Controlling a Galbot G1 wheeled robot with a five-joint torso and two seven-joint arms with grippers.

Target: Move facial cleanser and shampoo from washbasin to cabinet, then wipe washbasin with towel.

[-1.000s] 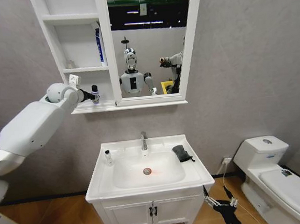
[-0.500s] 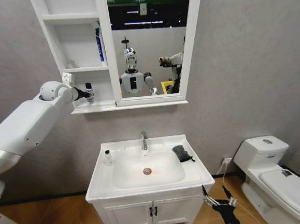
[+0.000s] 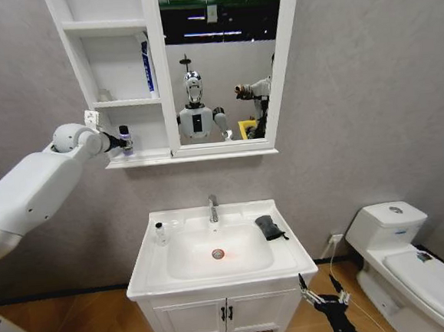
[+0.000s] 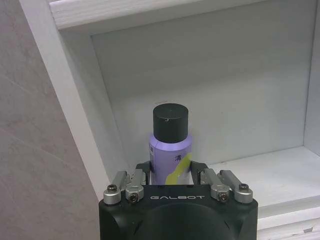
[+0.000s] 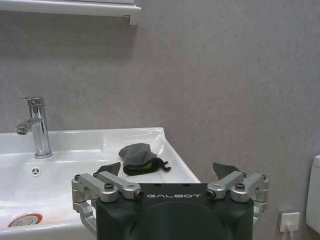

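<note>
Your left gripper [image 3: 118, 141] is raised to the lowest compartment of the cabinet [image 3: 83, 65], fingers closed on a lilac bottle [image 4: 171, 150] with a black cap. In the left wrist view the bottle stands upright between the jaws, long axis vertical, cap well above the finger line, with the compartment's back wall behind it and the shelf floor [image 4: 280, 172] running off to one side. Its base is hidden behind the gripper body, so you cannot tell whether it is seated on the shelf or hanging just above it; that contact is what the release probably turns on. Moving right and down to the washbasin [image 3: 289, 241]: a small clear bottle [image 3: 160, 233] stands upright on the left rear corner of the rim, nearer your left arm. The tap [image 3: 212, 208] sits at the back centre. The towel [image 3: 268, 226] lies bunched on the right rear corner of the rim, clear of the bowl. Your right gripper [image 3: 322, 295] hangs low at the basin's front right corner, fingers spread wide and empty; in its wrist view the towel [image 5: 139, 158] lies straight ahead, beyond and above the open fingertips. For the wipe, the right arm looks the nearer one.
</note>
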